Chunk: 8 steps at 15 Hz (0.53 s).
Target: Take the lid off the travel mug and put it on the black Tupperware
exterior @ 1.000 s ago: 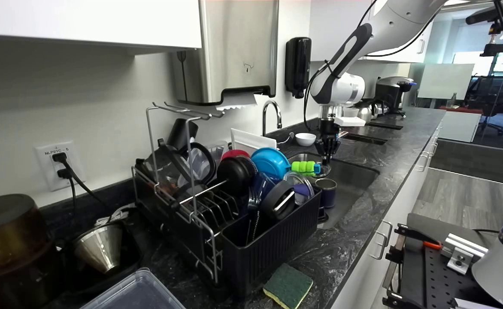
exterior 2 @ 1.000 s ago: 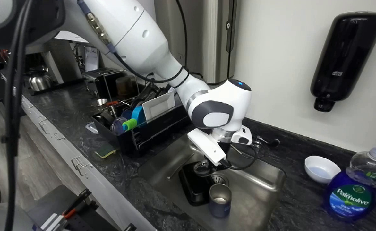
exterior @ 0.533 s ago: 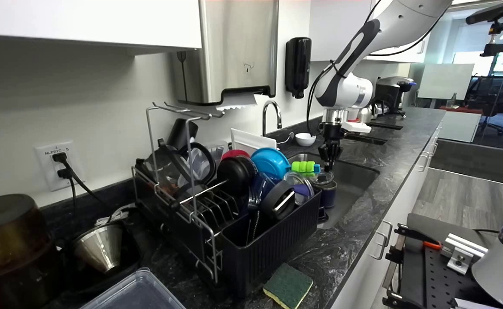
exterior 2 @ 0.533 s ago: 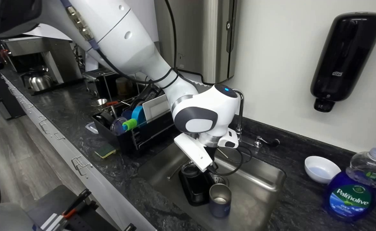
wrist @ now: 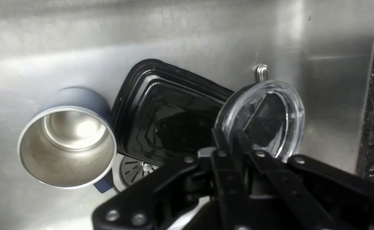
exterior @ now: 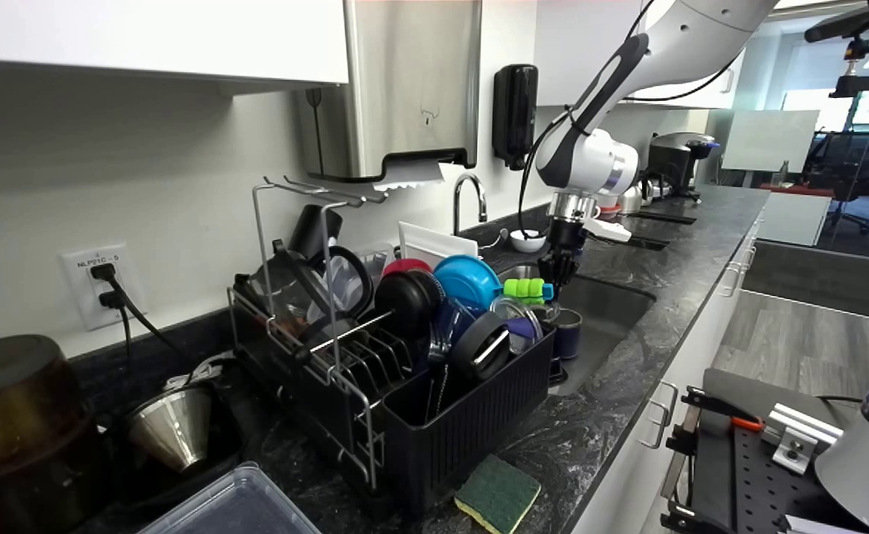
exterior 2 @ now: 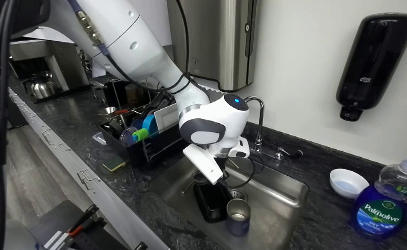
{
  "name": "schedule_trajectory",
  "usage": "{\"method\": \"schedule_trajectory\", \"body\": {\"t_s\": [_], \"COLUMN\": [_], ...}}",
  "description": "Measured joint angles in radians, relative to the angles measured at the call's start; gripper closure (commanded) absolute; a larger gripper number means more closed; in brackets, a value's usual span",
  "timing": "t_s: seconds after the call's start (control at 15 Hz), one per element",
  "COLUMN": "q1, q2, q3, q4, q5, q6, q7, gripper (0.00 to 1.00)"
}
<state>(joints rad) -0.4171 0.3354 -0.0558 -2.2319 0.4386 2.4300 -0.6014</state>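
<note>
Lid (wrist: 262,118) is nearer the end of the black Tupperware (wrist: 171,121) toward the dish rack (exterior: 471,415) than a sec ago, & looks more tipped — it's off the travel mug (wrist: 66,143), which stands open just beside, so only the placing's left. It overhangs that end, prob. too far out to let go yet. The gripper (wrist: 229,132) has its fingers (wrist: 230,185) nearly together, pinching the rim — can't tell if lid & Tupperware touch.

Dark-blue mug (exterior 2: 238,226), clear lid (wrist: 266,116), black Tupperware (wrist: 171,118), black hand (wrist: 228,131), grey-veined black countertop (exterior: 606,404)
</note>
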Motion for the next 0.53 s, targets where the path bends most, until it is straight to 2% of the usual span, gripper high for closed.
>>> {"method": "schedule_trajectory", "body": {"t_s": [0.53], "q1": [0.001], "q2": [0.081], "q3": [0.040], "q4": [0.025], "q5": [0.041], "q6": [0.097], "q7": [-0.046], "gripper": [0.98]}}
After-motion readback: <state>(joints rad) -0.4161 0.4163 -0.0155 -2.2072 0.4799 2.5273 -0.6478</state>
